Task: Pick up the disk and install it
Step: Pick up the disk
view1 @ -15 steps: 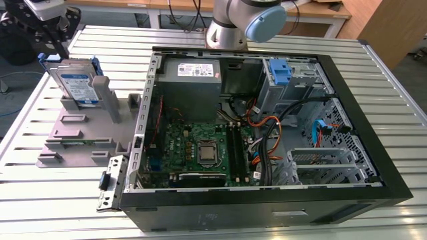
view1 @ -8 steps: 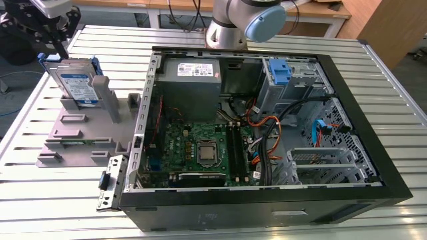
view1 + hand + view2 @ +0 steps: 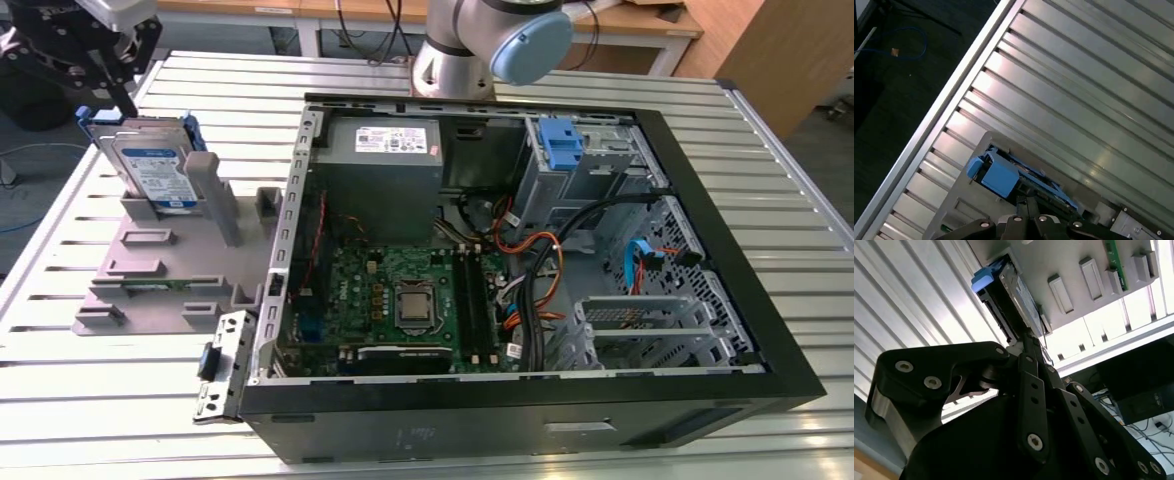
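Just below the gripper [image 3: 120, 105] stands the disk [image 3: 151, 168] (upright).

The silver-grey tubular arm [image 3: 447, 60] carries a rounded light-blue joint cap [image 3: 530, 45]. Its matte black gripper [image 3: 1023, 347] is built of flat, jointed links [image 3: 1034, 395] studded with round silver screws [image 3: 1035, 441].

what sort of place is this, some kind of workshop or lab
Probably a robotics lab or test bench: a robot arm rises behind an opened computer case on a slatted metal table, with the disk upright in a grey fixture.
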Controlling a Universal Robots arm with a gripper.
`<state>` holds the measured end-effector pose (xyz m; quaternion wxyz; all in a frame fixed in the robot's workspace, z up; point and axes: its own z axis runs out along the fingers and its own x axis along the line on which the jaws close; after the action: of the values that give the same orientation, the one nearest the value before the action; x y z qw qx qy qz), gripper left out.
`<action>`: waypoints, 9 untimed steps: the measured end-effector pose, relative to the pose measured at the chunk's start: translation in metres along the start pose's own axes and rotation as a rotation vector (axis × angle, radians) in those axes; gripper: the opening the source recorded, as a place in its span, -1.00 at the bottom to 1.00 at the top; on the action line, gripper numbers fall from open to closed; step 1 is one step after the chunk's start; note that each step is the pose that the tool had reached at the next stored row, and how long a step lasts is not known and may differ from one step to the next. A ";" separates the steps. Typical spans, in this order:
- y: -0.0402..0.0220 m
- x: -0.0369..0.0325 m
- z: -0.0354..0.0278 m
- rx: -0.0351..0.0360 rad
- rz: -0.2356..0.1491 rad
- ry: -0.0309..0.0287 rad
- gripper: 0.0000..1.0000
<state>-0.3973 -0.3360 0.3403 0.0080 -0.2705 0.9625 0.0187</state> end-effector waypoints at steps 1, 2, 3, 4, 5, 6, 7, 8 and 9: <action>0.0000 0.0000 0.0000 -0.0005 -0.020 0.0006 -0.79; 0.0000 0.0000 0.0000 -0.0010 -0.038 0.0012 -0.79; 0.0000 0.0000 0.0001 -0.0014 -0.056 0.0017 -0.79; 0.0000 0.0000 0.0001 -0.0019 -0.073 0.0022 -0.79; 0.0000 0.0000 0.0001 -0.0023 -0.091 0.0028 -0.79; 0.0000 0.0000 0.0001 -0.0028 -0.109 0.0034 -0.79; 0.0000 0.0000 0.0002 -0.0033 -0.128 0.0039 -0.79; 0.0000 0.0000 0.0002 -0.0037 -0.146 0.0046 -0.79; 0.0000 0.0000 0.0002 -0.0042 -0.164 0.0052 -0.79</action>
<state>-0.3973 -0.3360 0.3400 0.0065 -0.3486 0.9370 0.0193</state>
